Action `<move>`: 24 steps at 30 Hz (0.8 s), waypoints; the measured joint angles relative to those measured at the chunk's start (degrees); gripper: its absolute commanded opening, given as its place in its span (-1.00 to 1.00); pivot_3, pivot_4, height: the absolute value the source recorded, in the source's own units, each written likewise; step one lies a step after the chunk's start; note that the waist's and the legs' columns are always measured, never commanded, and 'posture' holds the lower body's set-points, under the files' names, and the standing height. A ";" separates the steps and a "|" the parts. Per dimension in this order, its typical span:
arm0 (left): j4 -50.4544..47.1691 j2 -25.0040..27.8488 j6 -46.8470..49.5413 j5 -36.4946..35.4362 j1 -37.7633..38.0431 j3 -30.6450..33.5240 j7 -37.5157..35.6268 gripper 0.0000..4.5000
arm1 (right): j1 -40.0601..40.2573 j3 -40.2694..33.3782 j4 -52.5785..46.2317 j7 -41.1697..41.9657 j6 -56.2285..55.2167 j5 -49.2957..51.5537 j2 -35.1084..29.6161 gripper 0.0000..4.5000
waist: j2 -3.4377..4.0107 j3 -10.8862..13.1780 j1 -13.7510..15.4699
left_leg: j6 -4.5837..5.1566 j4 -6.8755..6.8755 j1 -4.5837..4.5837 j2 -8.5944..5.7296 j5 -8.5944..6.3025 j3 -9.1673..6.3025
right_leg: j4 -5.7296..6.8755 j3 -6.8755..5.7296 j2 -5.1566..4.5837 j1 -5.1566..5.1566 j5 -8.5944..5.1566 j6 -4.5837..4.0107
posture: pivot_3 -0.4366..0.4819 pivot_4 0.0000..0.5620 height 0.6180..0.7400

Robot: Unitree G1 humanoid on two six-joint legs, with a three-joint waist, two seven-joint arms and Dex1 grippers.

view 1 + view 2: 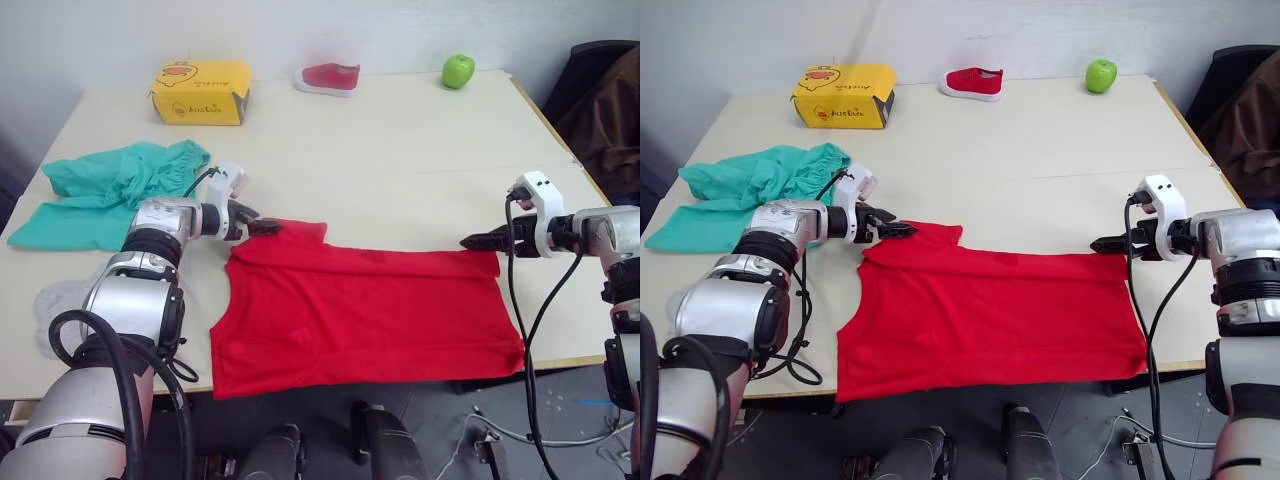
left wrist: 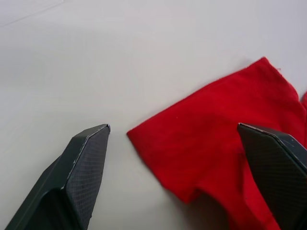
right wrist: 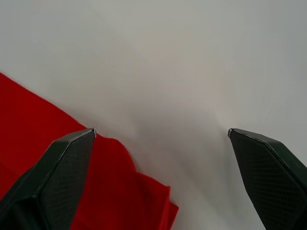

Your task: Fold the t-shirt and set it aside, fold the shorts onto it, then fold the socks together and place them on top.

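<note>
The red t-shirt [image 1: 360, 310] lies spread flat near the table's front edge. My left gripper [image 1: 265, 227] is at its far left corner. It is open, and the wrist view shows that corner of the t-shirt [image 2: 216, 129] lying between its fingers [image 2: 81, 177]. My right gripper [image 1: 470, 241] is open at the far right corner, where the cloth edge [image 3: 120, 182] lies beside one finger [image 3: 57, 172]. The teal shorts [image 1: 110, 190] lie crumpled at the left. A pale grey bit of the socks [image 1: 50, 300] shows beside my left arm.
A yellow box [image 1: 200, 92], a red-and-white shoe [image 1: 330, 76] and a green apple [image 1: 458, 71] sit along the table's far edge. A dark chair with a brown garment [image 1: 610, 110] stands off the table's right side. Bare tabletop [image 1: 400, 170] lies beyond the t-shirt.
</note>
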 measured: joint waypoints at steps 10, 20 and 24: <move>0.27 -1.19 -0.81 2.52 -0.31 1.37 1.24 0.58 | 2.56 -1.13 -0.45 1.53 1.74 -0.53 -1.03 1.00 | 0.00 0.00 0.07 | 0.02 0.01 -0.01 -0.09 0.01 -0.02 | 0.01 -0.01 -0.08 0.01 0.01 0.02 | -0.05 -0.47 1.00; 0.30 -2.67 -1.71 4.90 -0.16 1.28 -0.18 -0.82 | 6.99 -1.40 -5.76 2.79 2.65 -0.50 -2.43 -0.40 | 0.00 0.00 0.01 | 0.02 0.01 -0.01 -0.09 0.01 -0.02 | 0.02 -0.01 -0.08 -0.01 0.02 0.03 | -0.05 -0.47 1.00; 0.30 -2.84 -2.62 5.66 0.05 1.14 -1.63 -1.00 | 8.18 -1.44 -7.62 2.93 0.47 -0.80 -2.52 -0.98 | 0.00 0.00 0.02 | 0.02 0.01 -0.01 -0.09 0.01 -0.02 | 0.01 -0.02 -0.08 0.00 0.02 0.03 | -0.05 -0.47 1.00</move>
